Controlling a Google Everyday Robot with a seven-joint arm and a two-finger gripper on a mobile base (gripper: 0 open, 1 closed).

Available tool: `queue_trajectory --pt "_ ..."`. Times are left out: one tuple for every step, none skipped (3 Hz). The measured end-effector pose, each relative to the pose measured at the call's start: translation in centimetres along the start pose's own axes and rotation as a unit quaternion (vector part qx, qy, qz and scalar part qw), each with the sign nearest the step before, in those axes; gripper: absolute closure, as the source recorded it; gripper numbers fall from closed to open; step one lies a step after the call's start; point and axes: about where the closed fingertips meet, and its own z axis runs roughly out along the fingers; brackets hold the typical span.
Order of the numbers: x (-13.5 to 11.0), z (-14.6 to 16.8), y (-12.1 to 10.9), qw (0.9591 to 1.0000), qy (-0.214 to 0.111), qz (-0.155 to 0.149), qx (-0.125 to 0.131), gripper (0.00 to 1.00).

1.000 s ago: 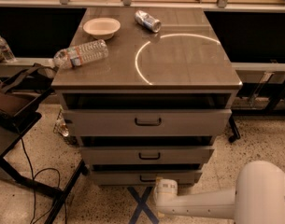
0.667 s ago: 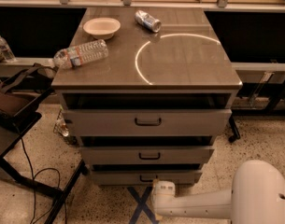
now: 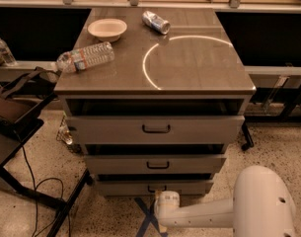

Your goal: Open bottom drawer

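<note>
The slim grey metal bottom drawer (image 3: pixel 189 187) sits lowest in the cabinet, barely ajar. Its small black loop handle (image 3: pixel 151 188) is partly hidden behind the white arm's gripper (image 3: pixel 163 196). Whether it grasps anything, I cannot tell. The arm has edged slightly left.

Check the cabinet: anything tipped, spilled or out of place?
Two things lie tipped on the cabinet top: the water bottle on its side at the left edge, and the can on its side near the back. No spill shows. The gripper sits low in front of the bottom drawer.
</note>
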Motion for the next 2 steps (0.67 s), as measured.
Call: queue_trajectory --pt "-0.5 0.4 -0.7 1.0 -0.003 -0.008 0.003 0.0" --pt "-0.6 1.0 -1.8 0.9999 -0.003 -0.012 0.004 0.24"
